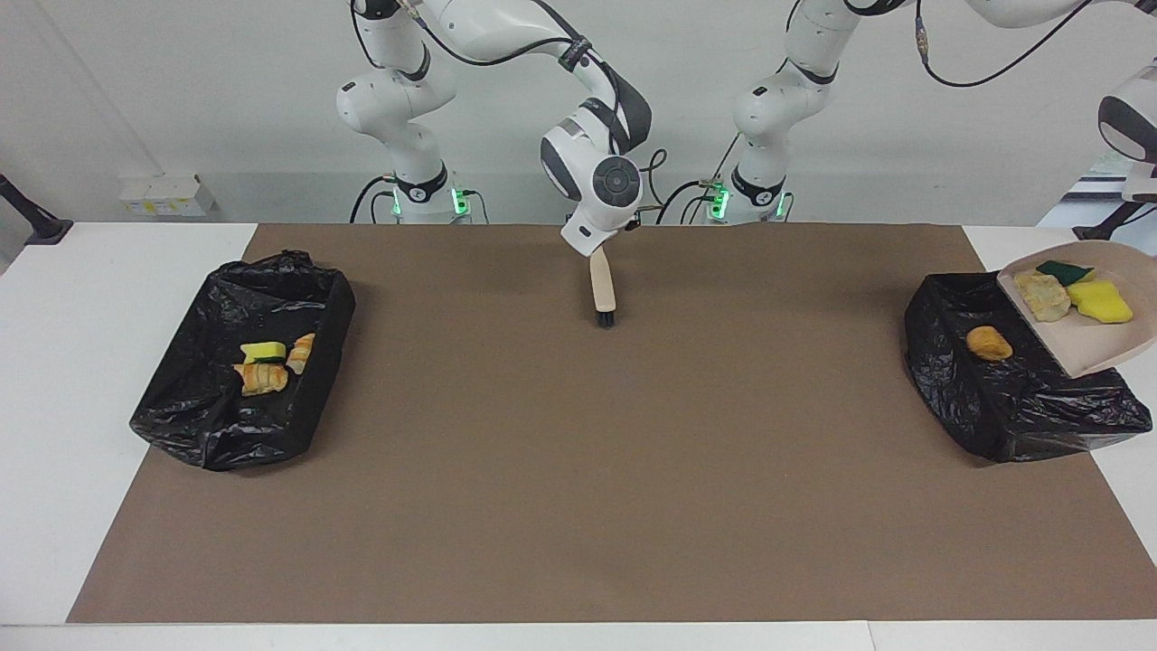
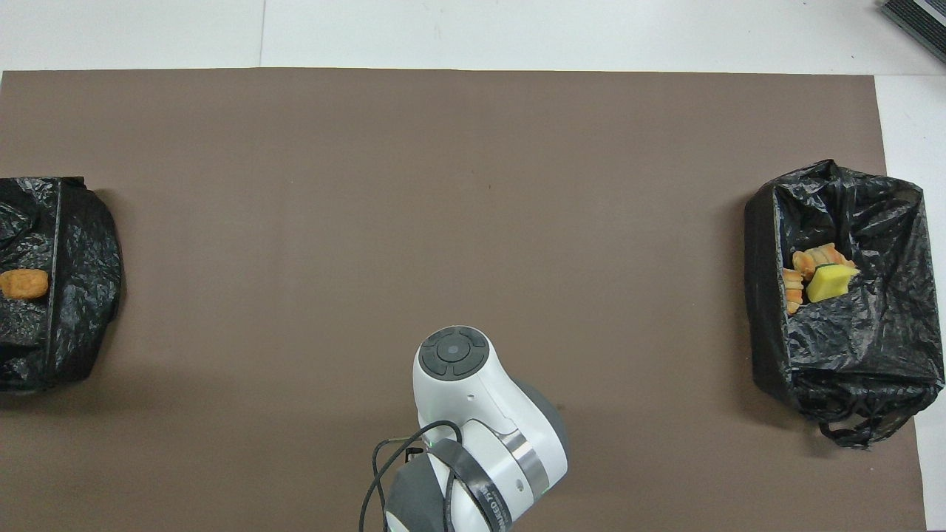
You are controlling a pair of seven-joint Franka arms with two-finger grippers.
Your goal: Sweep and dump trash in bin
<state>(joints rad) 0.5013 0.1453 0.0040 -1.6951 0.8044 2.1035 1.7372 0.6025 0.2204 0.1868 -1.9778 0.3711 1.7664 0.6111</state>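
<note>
Two arms work here. The right gripper [image 1: 604,242] is at the top of the upright brush [image 1: 603,294]; I cannot tell whether it grips. The left gripper is out of frame, closed. A tilted dustpan [image 1: 1098,348] with three scraps [image 1: 1098,301] hangs over the black bin [image 1: 1012,407] at the left arm's end of the surface. One brown lump [image 1: 988,343] lies in that bin, and three more pieces [image 1: 264,363] lie in the other bin [image 1: 208,425].

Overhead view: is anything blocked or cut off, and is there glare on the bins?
Overhead view: the right arm hides the brush, the frame edge cuts the bin at the left arm's end, and the dustpan is out of frame. Facing view: brush clear, dustpan cropped at the edge. Both views: faint sheen on that bin and the other bin, no glare.
</note>
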